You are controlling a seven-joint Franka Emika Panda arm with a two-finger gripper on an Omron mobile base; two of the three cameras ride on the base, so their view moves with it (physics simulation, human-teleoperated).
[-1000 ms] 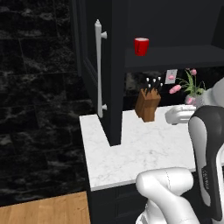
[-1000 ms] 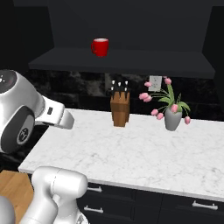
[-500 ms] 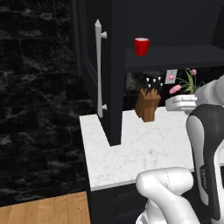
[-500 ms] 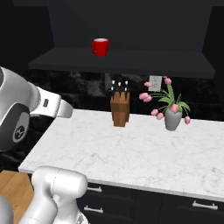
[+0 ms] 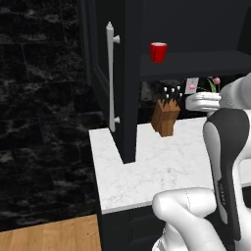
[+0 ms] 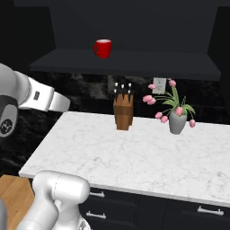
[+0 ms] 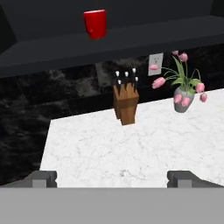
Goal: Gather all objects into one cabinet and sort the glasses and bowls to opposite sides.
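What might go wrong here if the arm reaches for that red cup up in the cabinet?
The red cup stands back from the front edge of the dark shelf; a clumsy approach by the open gripper might tip it off onto the white counter. The open cabinet door hangs at the arm's left and might be struck on a wide swing. The knife block and the vase of tulips stand just below the shelf, where a low reach might topple them.
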